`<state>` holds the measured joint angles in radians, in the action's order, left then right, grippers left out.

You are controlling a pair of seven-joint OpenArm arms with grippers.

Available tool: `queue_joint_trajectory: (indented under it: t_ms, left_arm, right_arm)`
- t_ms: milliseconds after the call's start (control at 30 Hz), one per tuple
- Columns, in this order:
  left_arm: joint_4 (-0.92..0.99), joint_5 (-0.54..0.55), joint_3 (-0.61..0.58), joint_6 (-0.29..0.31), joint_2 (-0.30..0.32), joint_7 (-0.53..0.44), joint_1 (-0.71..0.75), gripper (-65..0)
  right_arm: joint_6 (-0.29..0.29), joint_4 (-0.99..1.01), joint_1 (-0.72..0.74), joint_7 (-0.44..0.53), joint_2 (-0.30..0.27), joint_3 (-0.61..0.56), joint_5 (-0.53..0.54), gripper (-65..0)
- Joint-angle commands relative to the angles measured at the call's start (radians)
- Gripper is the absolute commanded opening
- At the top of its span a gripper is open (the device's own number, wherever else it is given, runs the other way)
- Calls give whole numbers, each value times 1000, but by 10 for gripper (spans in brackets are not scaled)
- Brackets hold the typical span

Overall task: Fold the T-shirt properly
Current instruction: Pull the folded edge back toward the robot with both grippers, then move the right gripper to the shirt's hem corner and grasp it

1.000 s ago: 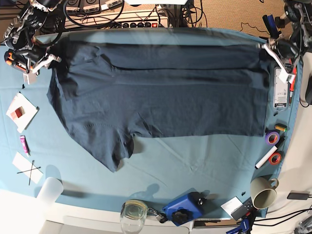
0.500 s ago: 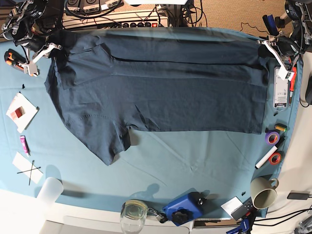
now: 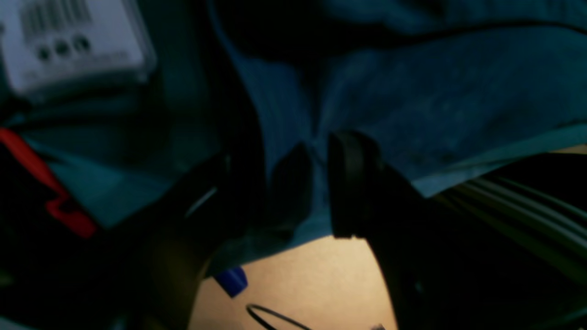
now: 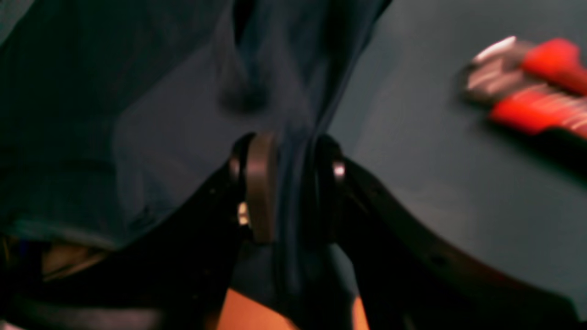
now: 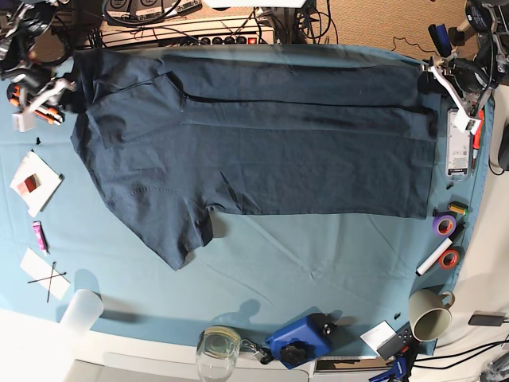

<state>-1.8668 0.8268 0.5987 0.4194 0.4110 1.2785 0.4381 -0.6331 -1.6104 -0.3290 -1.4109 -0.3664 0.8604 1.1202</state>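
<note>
T-shirt (image 5: 262, 143) is lying spread along the far edge of the table, long axis running side to side, on the lighter tablecloth (image 5: 318, 255). A lengthwise fold is showing as a doubled band along the far side; one sleeve (image 5: 171, 231) is pointing toward the near-left, unfolded. Judgement: the first long fold looks laid, with the near side and sleeve not yet folded.

Handling, as a judgement: thin soft cotton, light, limp, no stiffness of its own. It is likely to drape and drag, and layers may slide over each other if tugged unevenly. Best taken at hems and corners, both ends together, so the fold line is staying straight. Pinching one layer only would pull the fold apart.

Left gripper (image 3: 318, 183), at the far-right corner of the table: jaws are standing a little apart, with the shirt's edge lying between and beyond them. Whether the pads are pressing the cloth I cannot tell; the view is dark and blurred.

Right gripper (image 4: 289, 183), at the far-left corner: jaws narrowly parted, a bunched ridge of dark cloth left lying beyond them as they draw away. Just released.

Red-handled pliers (image 4: 527, 87) are lying just beside that corner; snag risk.
</note>
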Motion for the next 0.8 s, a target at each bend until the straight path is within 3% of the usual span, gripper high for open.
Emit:
queue_joint_trajectory:
  t_ms: [0,200,300,367,600,767]
  left_arm:
    - [-31,-2,9,0,18,-20,0,-374]
    - [-98,-49,9,-5,18,-88,-1,-374]
    - [-102,-49,8,-6,15,-172,-16,-375]
    - [-102,-55,8,-2,4,-179,-44,-375]
    - [-102,-60,6,11,-12,-180,-114,-375]
    - [-101,-56,6,8,-12,-180,-137,-375]
  right_arm:
    - [-7,-21,3,15,-29,31,25,-490]
    - [-31,-45,13,15,-30,145,44,-490]
    - [-65,-45,37,15,-30,162,28,-490]
    - [-65,-45,58,32,-35,151,15,-490]
    - [-65,-45,175,58,-67,57,-138,-490]
    - [-65,-41,286,116,-66,-104,-372,-489]
